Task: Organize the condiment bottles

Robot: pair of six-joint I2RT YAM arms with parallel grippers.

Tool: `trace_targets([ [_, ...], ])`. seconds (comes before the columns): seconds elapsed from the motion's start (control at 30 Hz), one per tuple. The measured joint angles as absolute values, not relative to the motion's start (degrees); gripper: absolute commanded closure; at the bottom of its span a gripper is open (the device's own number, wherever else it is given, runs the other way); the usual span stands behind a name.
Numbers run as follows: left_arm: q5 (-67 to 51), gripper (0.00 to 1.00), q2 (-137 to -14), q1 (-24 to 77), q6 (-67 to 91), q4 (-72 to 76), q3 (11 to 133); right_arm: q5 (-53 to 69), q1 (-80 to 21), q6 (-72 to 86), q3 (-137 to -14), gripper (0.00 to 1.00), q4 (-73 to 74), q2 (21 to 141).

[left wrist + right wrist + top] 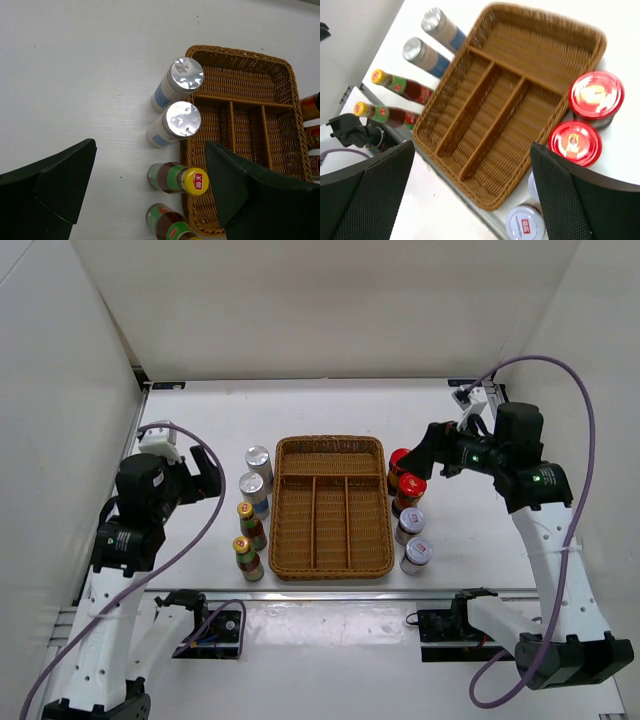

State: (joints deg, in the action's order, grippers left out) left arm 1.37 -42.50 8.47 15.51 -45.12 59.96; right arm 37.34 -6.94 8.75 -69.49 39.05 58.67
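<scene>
On the worktop (pixel 200 410) all eight condiment bottles (pixel 259 462) stand beside the wicker tray (pixel 330 441), none inside yet, while the left claw (pixel 150 144) and the right claw (pixel 471 146) are wide, empty

2 white arms (pixel 100 640); black wrists (pixel 148 490); purple cables (pixel 545 358)

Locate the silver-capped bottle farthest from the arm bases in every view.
Top external: the far silver-capped bottle stands left of the wicker tray, near its far left corner.
Left wrist: upper centre, beside the tray's left rim.
Right wrist: top left, just outside the tray's corner.
Shared landmark: the tray's wide crosswise compartment; this bottle stands beside its end in all three.
</scene>
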Motion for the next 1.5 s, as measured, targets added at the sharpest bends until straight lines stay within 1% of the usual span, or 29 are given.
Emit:
trace_targets([
  [0.07,2.3,0.00,-41.0,8.5,15.6,-45.0,60.0,34.0,-8.3,9.9,-72.1,0.01,39.3,58.9],
  [0.17,7.0,0.00,-39.8,8.5,18.3,-46.0,60.0,28.5,-7.4,17.1,-71.2,0.01,38.5,59.2],
  [0.27,13.0,0.00,-38.4,8.5,22.3,-48.4,59.6,29.5,-1.4,24.0,-64.2,0.01,35.5,58.4],
  [0.33,15.8,0.00,-36.3,8.5,24.7,-49.1,58.7,32.8,2.9,28.6,-55.6,0.01,29.1,55.9],
  [0.37,16.7,0.00,-35.5,8.5,25.6,-49.2,58.2,33.7,4.0,30.2,-52.2,0.01,27.2,54.7],
  [0.43,17.4,0.00,-31.7,8.5,26.8,-48.8,55.9,34.1,3.6,31.0,-50.0,0.01,26.9,53.6],
  [0.5,17.1,0.00,-29.4,8.5,26.9,-48.4,54.3,30.6,1.2,29.2,-53.8,0.01,28.9,55.1],
  [0.57,15.2,0.00,-29.0,8.5,26.3,-47.9,53.9,25.9,-1.3,26.0,-61.8,0.01,32.1,59.4],
  [0.67,12.1,0.00,-31.8,8.5,25.2,-47.1,54.1,18.9,-4.1,22.3,-73.3,0.01,34.3,67.4],
  [0.77,10.1,0.00,-36.8,8.5,24.4,-46.9,54.4,12.7,-6.9,20.2,-80.0,0.01,37.5,75.9],
  [0.87,9.6,0.00,-39.6,8.5,23.9,-47.0,54.4,4.7,-11.9,18.3,-81.6,0.01,40.2,84.0],
  [0.97,9.6,0.00,-39.0,8.5,23.7,-47.0,54.3,-1.5,-16.6,16.4,-81.7,0.01,42.9,90.3],
  [1.07,9.6,0.00,-37.8,8.5,23.6,-47.0,54.3,-6.0,-19.7,15.0,-82.1,0.01,44.5,94.4],
  [1.2,9.6,0.00,-37.6,8.5,23.5,-47.0,54.3,-8.8,-20.2,13.7,-83.2,0.01,44.7,96.9],
  [1.33,9.6,0.00,-37.8,8.5,23.4,-47.0,54.3,-9.9,-20.0,12.9,-83.2,0.13,44.0,98.5],
  [1.37,9.6,0.00,-37.9,8.5,23.4,-47.0,54.3,-10.1,-20.0,12.7,-83.2,0.19,43.4,99.0],
  [1.43,9.6,0.00,-38.2,8.5,23.4,-47.0,54.3,-10.2,-20.0,12.3,-83.2,0.26,42.6,100.0],
  [1.47,9.6,0.00,-38.3,8.5,23.4,-47.0,54.3,-10.1,-20.1,12.2,-83.2,0.36,42.2,100.6],
  [1.5,9.6,0.00,-38.4,8.5,23.4,-47.0,54.3,-10.2,-20.1,11.9,-83.2,0.39,41.9,101.0],
])
